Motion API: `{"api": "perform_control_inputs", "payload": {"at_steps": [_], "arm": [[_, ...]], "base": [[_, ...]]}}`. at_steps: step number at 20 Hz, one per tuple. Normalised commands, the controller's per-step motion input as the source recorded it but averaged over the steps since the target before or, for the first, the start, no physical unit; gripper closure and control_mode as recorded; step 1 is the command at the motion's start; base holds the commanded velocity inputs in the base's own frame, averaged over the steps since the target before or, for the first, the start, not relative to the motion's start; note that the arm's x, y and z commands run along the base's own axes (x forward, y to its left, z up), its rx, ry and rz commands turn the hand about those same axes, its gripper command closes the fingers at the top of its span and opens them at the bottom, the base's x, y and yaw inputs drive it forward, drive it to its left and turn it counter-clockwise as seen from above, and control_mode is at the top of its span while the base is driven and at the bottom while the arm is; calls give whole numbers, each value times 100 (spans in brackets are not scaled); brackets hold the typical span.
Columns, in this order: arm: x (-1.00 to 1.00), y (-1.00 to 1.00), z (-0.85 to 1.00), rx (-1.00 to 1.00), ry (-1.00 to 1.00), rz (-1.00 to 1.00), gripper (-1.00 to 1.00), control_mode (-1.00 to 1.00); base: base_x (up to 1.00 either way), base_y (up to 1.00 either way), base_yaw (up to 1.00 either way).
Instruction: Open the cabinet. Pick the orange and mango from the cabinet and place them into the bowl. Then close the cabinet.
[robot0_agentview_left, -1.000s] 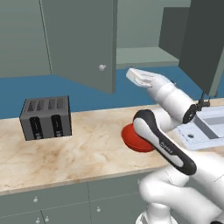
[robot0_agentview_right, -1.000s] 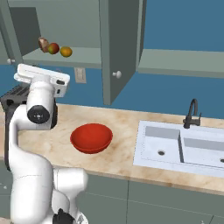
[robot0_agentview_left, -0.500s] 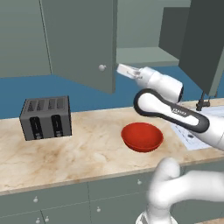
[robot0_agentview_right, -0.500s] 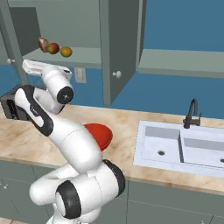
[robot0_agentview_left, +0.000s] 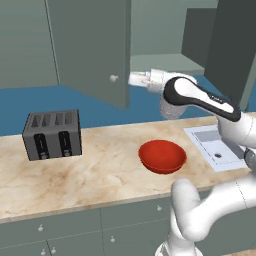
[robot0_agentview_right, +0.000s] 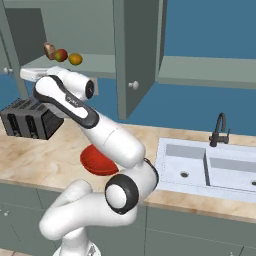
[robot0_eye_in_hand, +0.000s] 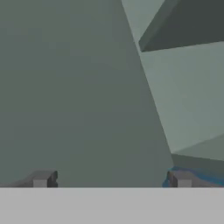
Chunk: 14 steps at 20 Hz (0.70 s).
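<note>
The cabinet (robot0_agentview_right: 135, 55) stood open – both doors swung out, but the first step was still under way. On its shelf (robot0_agentview_right: 95, 62), near the left end, three small things sat in a row: a brownish round item (robot0_agentview_right: 49, 50) furthest left, then the mango (robot0_agentview_right: 61, 55) just beside it, then the orange (robot0_agentview_right: 75, 59) a little apart to the right. Neither fruit had been lifted yet.

Below, on the counter (robot0_agentview_left: 100, 175), a toaster (robot0_agentview_left: 52, 134) stood toward the back left, and the bowl (robot0_agentview_left: 162, 156) sat further right, near the front edge and left of the sink (robot0_agentview_right: 210, 167). The bowl was bare inside in the left base view – nothing placed so far.

The gripper (robot0_eye_in_hand: 111, 179) was spread about as wide as it goes and held nothing; in the hand view its two fingertips (robot0_eye_in_hand: 41, 179) stood far apart against the grey-green of a door, with the paler inside of the cabinet to the right. In the right base view the hand was just under the shelf's left end, below the fruit, pointing left.

So, by my reading, no step of the four was finished yet. Left to do: finish opening the cabinet, fetch the orange, fetch the mango, drop each into the bowl, then shut both doors.
</note>
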Motion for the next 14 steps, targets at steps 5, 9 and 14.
{"api": "perform_control_inputs", "payload": {"at_steps": [5,9,14], "arm": [[-6,100,-18,-27,-2,31,-100,-100],[-14,100,-27,-25,-5,21,-100,-100],[0,58,-10,-2,-3,3,-100,-100]], "base": [[0,0,0],[0,0,0],[0,0,0]]}}
